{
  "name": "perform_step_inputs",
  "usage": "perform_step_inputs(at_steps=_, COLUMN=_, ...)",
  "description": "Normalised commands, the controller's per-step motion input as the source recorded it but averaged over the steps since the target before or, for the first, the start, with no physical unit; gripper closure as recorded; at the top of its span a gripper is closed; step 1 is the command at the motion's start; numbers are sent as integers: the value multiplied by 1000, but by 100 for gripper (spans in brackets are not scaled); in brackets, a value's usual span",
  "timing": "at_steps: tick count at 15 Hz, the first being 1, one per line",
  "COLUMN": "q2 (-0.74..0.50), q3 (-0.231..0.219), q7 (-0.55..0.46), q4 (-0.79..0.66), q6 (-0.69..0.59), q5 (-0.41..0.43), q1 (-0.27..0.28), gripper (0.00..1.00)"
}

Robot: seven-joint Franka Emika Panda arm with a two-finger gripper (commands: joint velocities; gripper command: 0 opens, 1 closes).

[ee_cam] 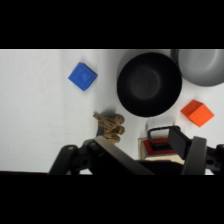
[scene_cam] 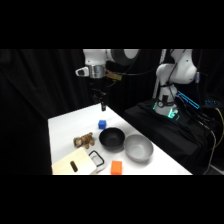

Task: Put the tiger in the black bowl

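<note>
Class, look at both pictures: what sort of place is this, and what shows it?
Probably a robotics lab: a white arm's gripper hangs over a white table holding test props, a toy tiger and a black bowl, against black curtains.

Grey bowl (ee_cam: 202, 66): wrist view, cut off by top and right edges; only part of its rim and inside show.
Tiger (ee_cam: 111, 126): lower part hidden behind the black linkage.
Red-and-black item (ee_cam: 159, 142): mostly covered by the linkage; kind cannot be told.
Arm (scene_cam: 107, 57): side view, middle cut off at the top edge.
Gripper (scene_cam: 102, 105): fingers wide open.
</note>
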Motion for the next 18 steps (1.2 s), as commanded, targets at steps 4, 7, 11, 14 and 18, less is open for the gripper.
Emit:
perform_step_inputs(at_steps=4, q2=171, q3=27, q7=8, q4=192, q6=33, q5=23, q1=-19, gripper=0)
perform_step_inputs(at_steps=7, q2=389, q3=36, q7=48, q4=470, q6=49, q5=38, q1=-15, gripper=0)
perform_step_inputs(at_steps=11, q2=444, q3=19, q7=85, q4=558, q6=31, q5=3, q1=-28, gripper=0)
perform_step_inputs(at_steps=14, q2=372, q3=-3, q7=39, q4=479, q6=17, q5=10, q1=-71, gripper=0)
perform_step_inputs(at_steps=18, q2=359, q3=-2, q7=15, q4=394, q6=55, q5=26, q1=-80, gripper=0)
